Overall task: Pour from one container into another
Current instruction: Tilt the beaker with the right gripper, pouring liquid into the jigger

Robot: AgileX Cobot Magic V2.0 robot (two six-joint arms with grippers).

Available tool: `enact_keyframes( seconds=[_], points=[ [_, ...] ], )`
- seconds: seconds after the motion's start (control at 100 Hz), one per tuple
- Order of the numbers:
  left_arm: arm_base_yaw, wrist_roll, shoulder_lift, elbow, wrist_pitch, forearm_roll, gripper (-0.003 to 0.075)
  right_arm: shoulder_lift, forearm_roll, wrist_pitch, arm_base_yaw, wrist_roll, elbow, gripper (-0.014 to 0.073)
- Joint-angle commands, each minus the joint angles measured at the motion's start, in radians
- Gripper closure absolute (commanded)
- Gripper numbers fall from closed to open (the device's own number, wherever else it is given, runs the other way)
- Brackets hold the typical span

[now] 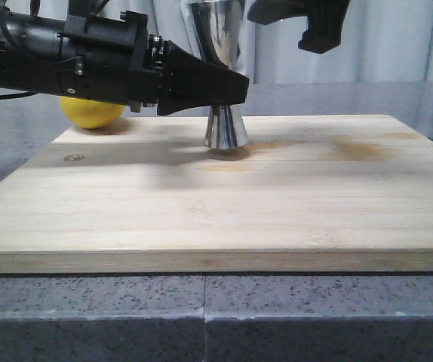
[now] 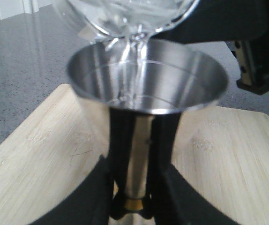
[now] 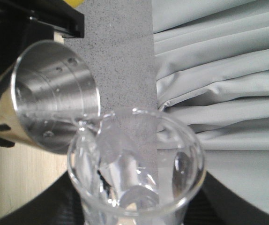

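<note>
The steel jigger (image 1: 225,127) stands upright on the wooden board (image 1: 216,211). My left gripper (image 1: 230,93) is shut on its narrow waist. In the left wrist view the black fingers (image 2: 120,154) clamp the stem just above the gold band, and the jigger's open cup (image 2: 172,79) faces up. The clear glass beaker (image 2: 125,16) is tilted over that cup, and a thin stream of clear liquid (image 2: 135,56) runs from its lip into the jigger. My right gripper (image 3: 134,208) is shut on the beaker (image 3: 134,164), whose lip hangs over the jigger's rim (image 3: 55,108). The front view cuts the beaker off.
A yellow lemon (image 1: 92,111) lies on the board's far left corner, under my left arm. The board rests on a grey speckled counter (image 1: 201,317). Grey curtains (image 3: 219,70) hang behind. My right gripper's black body (image 1: 314,26) hovers above and right of the jigger.
</note>
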Motion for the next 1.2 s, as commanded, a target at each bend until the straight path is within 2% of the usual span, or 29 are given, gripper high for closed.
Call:
enact_keyframes(
  seconds=[0.0, 0.46, 1.19],
  points=[
    [-0.009, -0.007, -0.038, -0.028, 0.108, -0.069, 0.0617, -0.026, -0.035, -0.041, 0.002, -0.004, -0.038, 0.0357],
    [-0.009, -0.007, -0.038, -0.028, 0.106, -0.067, 0.0617, -0.026, -0.118, -0.048, 0.002, -0.004, -0.038, 0.0357],
    [-0.009, -0.010, -0.038, -0.028, 0.103, -0.059, 0.0617, -0.026, -0.174, -0.060, 0.002, -0.004, -0.038, 0.0357]
  ],
)
